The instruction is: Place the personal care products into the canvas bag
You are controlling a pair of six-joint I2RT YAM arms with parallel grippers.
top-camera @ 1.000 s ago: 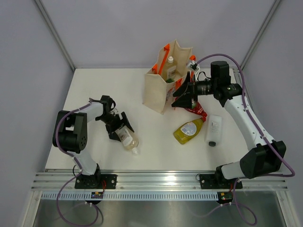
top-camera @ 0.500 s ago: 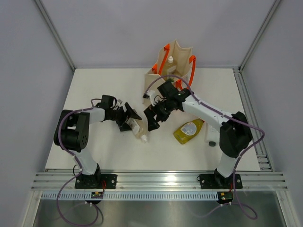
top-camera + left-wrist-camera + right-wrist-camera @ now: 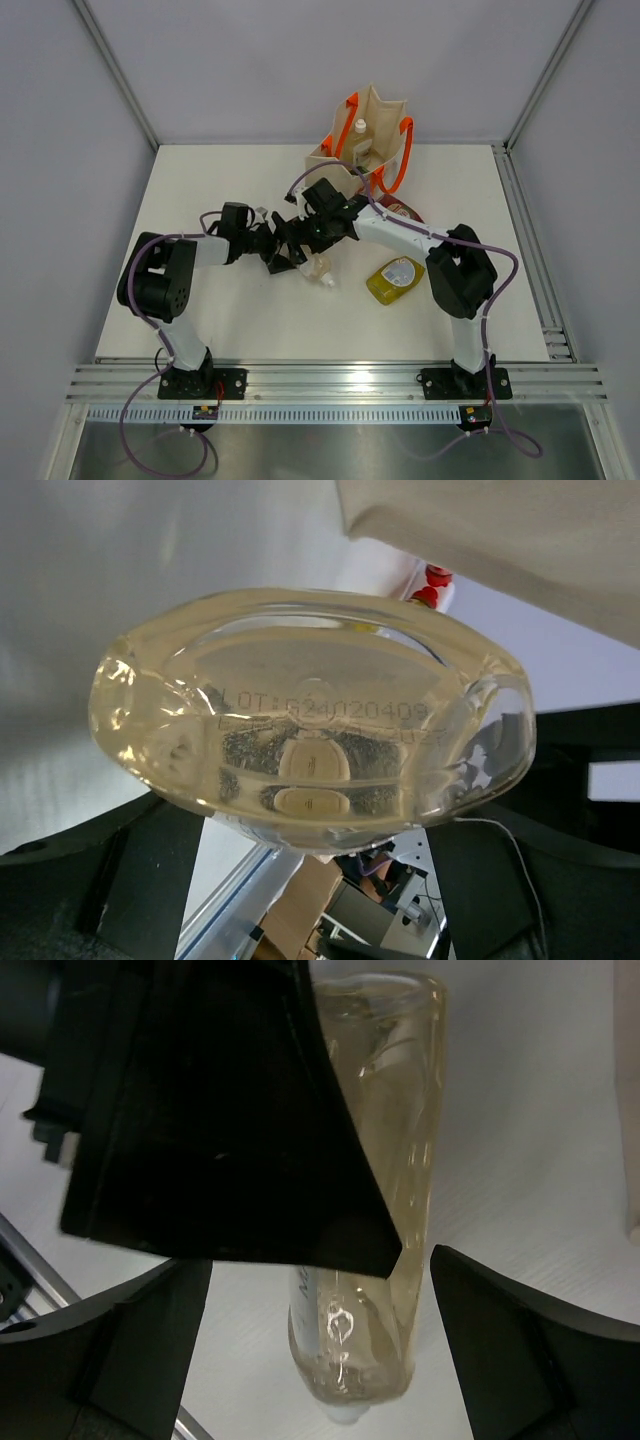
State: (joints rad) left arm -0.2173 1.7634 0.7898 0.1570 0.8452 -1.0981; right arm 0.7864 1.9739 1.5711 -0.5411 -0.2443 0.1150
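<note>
A clear-amber bottle with a white cap lies slanted just above the table centre, my left gripper shut on its base end. In the left wrist view the bottle's base fills the frame between the dark fingers. My right gripper is open and straddles the same bottle, its fingers standing clear on both sides. The canvas bag stands upright behind, with a white-capped bottle inside. A yellow bottle lies right of centre, and a red one shows behind the right arm.
The right arm stretches from its base across the table's right half toward the centre. The left gripper's black finger covers much of the bottle in the right wrist view. The bag's wall is close above the bottle.
My left gripper has carried the clear-amber bottle rightward toward the centre. The right arm has swung from beside the bag down and left, ending with its open fingers around that bottle.
</note>
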